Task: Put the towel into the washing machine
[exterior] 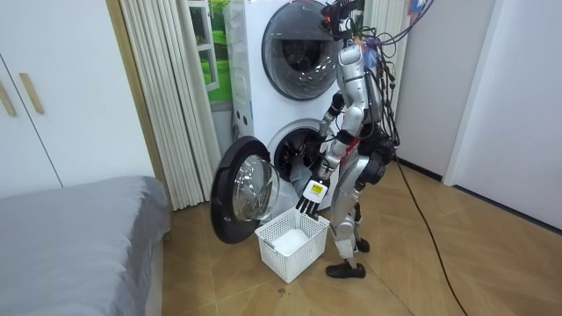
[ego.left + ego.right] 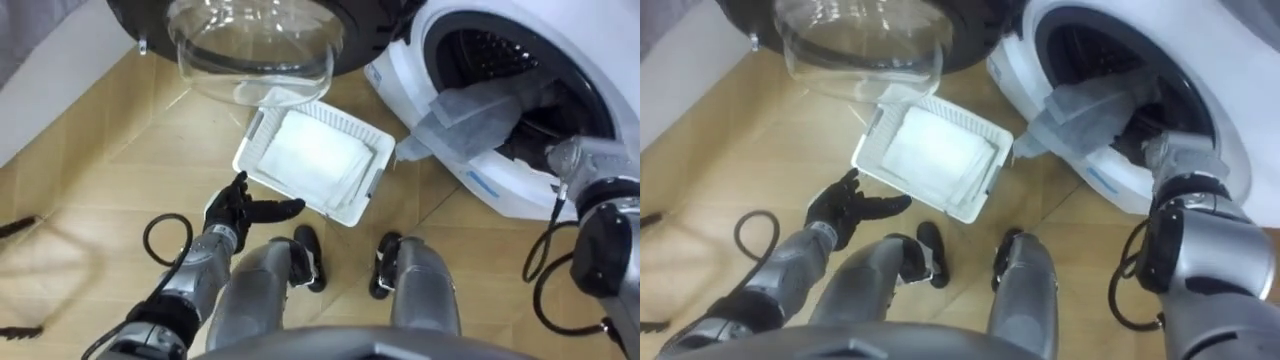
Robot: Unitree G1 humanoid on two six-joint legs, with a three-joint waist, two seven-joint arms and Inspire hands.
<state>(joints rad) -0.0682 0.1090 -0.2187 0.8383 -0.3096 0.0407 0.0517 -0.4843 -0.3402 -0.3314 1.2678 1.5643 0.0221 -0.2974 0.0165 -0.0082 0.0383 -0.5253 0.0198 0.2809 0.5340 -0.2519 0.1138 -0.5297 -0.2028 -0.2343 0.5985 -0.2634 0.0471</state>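
A pale grey towel point(image 2: 468, 112) hangs half out of the lower washing machine's drum point(image 2: 500, 50), draped over the rim of the opening. My right forearm point(image 2: 588, 160) reaches into that opening beside the towel, and its hand is hidden in the dark of the drum. Low at my left side, my black left hand point(image 2: 248, 210) is open with relaxed fingers. It holds nothing and hangs just short of the white basket point(image 2: 247, 150). In the room view I stand upright facing the machine point(image 1: 290, 140), with the left hand point(image 1: 309, 195) above the basket point(image 1: 294, 241).
A folded white cloth point(image 2: 305, 155) lies in the basket on the wooden floor. The round glass door point(image 2: 255, 45) stands swung open to my left. In the room view a bed point(image 1: 70, 237) is on the left and curtains point(image 1: 167, 96) hang beside the machine.
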